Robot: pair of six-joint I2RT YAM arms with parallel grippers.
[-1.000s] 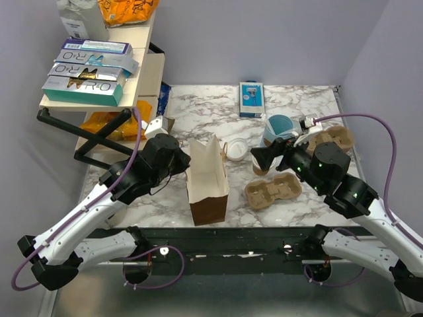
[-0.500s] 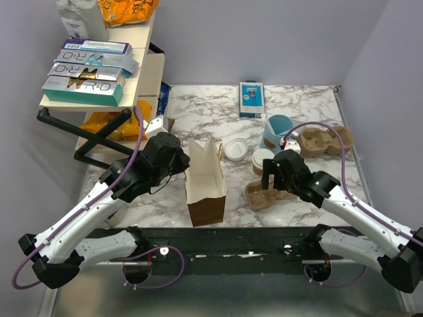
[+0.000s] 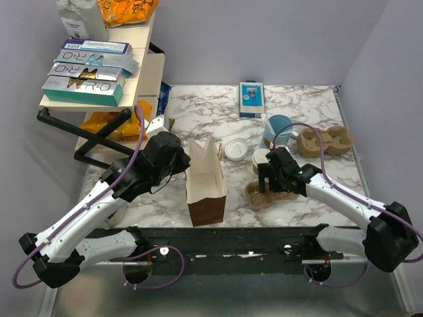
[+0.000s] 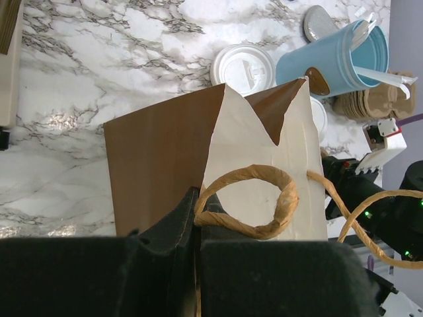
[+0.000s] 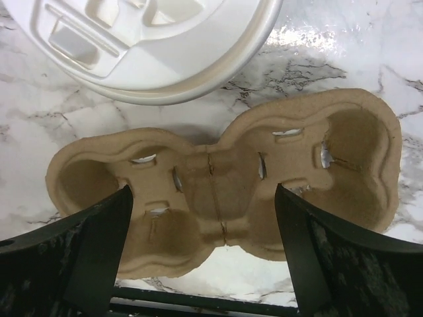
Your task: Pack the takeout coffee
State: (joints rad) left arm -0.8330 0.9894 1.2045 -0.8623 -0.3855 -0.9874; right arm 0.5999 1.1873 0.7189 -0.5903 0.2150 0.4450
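The takeout coffee [image 3: 262, 157] is a small tan cup with a white lid, standing right of the brown paper bag [image 3: 206, 179]. Its lid fills the top of the right wrist view [image 5: 152, 39]. My right gripper [image 3: 268, 179] is open and points down over the near pulp cup carrier [image 3: 281, 191], just in front of the cup. Its fingers straddle the carrier's middle [image 5: 225, 191] and hold nothing. My left gripper [image 3: 177, 158] is shut on the bag's left rim by the twisted paper handle [image 4: 254, 205], holding the bag [image 4: 165, 165] open.
A loose white lid [image 3: 236, 148] lies right of the bag. A light-blue mug [image 3: 277, 129] stands behind the cup, and a second carrier [image 3: 324, 140] lies to its right. A blue box [image 3: 251, 99] lies at the back. A shelf with boxes [image 3: 86, 72] stands far left.
My right arm has swung down from beside the mug to above the near carrier, with its gripper now pointing down. The left arm and the bag have not moved.
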